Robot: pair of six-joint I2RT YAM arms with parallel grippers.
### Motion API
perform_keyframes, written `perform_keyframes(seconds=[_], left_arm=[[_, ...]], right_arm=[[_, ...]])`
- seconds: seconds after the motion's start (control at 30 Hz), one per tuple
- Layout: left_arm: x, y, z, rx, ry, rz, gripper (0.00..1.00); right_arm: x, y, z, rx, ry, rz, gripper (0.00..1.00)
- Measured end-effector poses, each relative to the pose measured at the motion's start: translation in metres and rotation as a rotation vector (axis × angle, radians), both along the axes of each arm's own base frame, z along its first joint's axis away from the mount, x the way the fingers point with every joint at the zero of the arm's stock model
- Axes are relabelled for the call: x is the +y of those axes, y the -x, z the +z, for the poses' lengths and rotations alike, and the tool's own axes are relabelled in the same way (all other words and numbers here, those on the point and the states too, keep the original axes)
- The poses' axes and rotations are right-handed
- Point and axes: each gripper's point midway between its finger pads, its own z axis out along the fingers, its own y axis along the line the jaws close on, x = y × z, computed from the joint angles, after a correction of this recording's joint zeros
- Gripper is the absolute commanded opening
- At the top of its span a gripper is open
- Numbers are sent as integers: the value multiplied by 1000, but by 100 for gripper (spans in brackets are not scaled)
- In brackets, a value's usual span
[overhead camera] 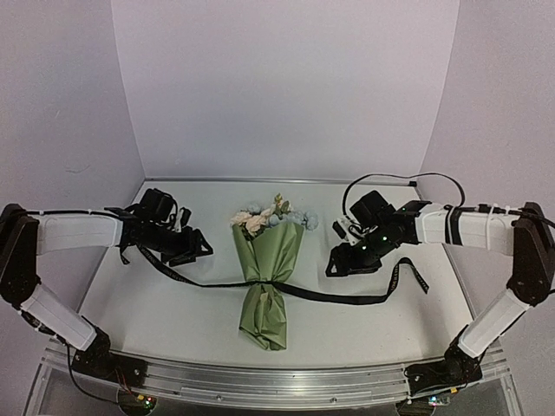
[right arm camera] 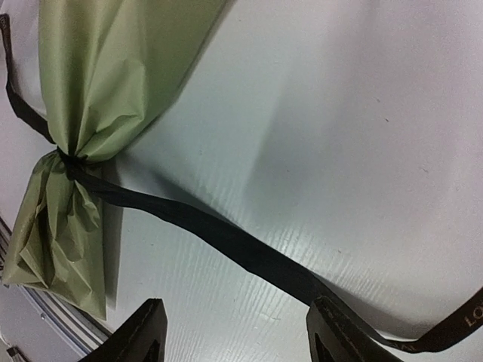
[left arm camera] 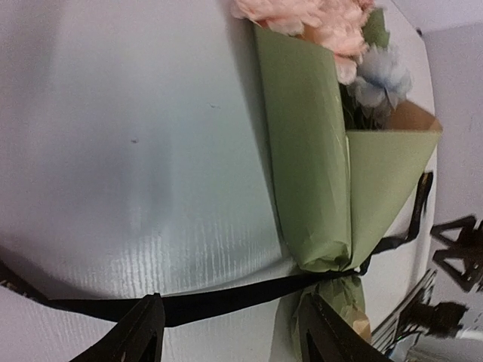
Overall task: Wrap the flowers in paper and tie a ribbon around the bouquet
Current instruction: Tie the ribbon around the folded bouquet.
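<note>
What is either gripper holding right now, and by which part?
Nothing is held. The left gripper and right gripper both stand open; the ribbon, cinched around the bouquet, lies loose on the table.

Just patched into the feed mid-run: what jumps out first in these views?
An olive-green bouquet lies in the middle of the table, blooms toward the far wall. It is cinched at its narrow waist by a black ribbon whose tails trail out to both sides. The left gripper and right gripper flank it, both open, each over a ribbon tail without gripping it.
</note>
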Motion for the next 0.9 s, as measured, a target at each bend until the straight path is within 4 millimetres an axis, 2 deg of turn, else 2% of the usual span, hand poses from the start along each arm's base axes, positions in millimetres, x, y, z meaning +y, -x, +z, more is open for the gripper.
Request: perform_keyframes(seconds=[0.1,0.2,0.4,0.6,0.77,0.9], left_arm=[[-27,7,-9,-17,-83,-136,63],[-46,16,-23,-17,-151,-249,63],[-64,25,-36,-21,-221,-404,64],[-76,23,-38,-83,-271,-566,65],[-83,24,-54,-70,-294,-669,65],[-86,35,-62,-45,-275,-743,67]], right_arm=[[19,1,1,-33,5,122,66],[40,7,-2,-61,17,253,66],[73,21,-16,-99,53,470,66],[84,20,-32,-120,102,568,68],[91,14,-39,-144,137,600,69],[100,14,-44,-159,159,627,69]])
